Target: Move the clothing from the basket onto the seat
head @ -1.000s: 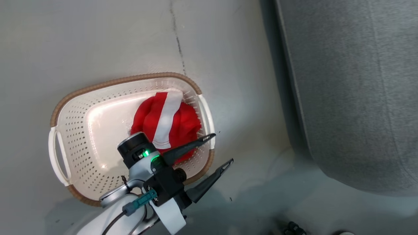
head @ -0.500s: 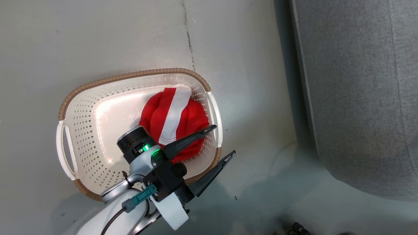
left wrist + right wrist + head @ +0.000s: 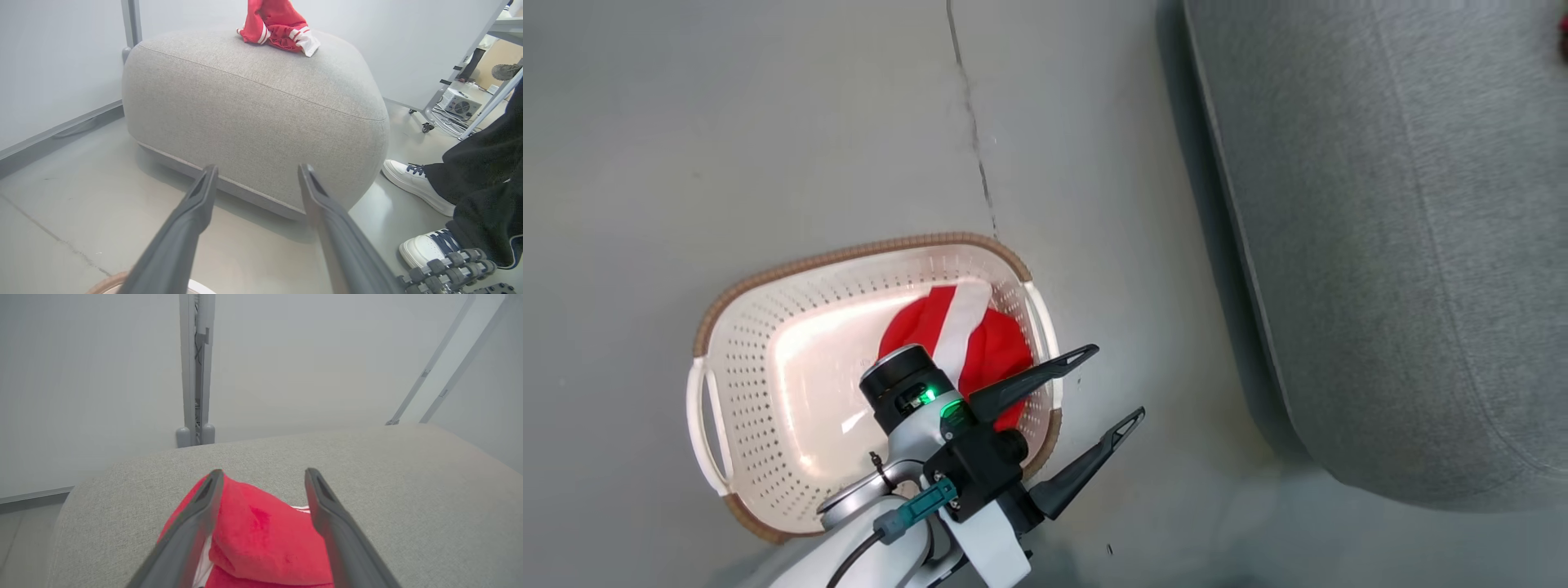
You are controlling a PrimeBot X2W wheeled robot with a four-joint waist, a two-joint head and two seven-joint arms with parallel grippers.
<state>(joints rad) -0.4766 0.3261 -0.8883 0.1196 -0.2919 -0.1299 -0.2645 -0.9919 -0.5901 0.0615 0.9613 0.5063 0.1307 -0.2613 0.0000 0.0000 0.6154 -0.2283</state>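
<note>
The right gripper (image 3: 263, 477) stands with its two long dark fingers apart. One bright red soft garment with white bands (image 3: 261, 535) lies between them on the large grey fabric seat (image 3: 408, 490). The right finger shows no gap to the cloth; whether the left finger touches it I cannot tell. The other red garment with a broad white band (image 3: 1001, 351) lies in the oval cream-white perforated plastic basket (image 3: 739, 384) on the floor, against the wall nearest to the seat. The left gripper (image 3: 1115, 382) hangs above that end of the basket, wide open and empty.

I judge that the step in hand is the release on the seat. To do it well, the right gripper should draw back along its own fingers, jaws wide, so that no finger hooks a fold and drags the cloth. After that the left gripper should come down on the bunched middle of the other garment, away from the basket wall, and close deep on it.
</note>
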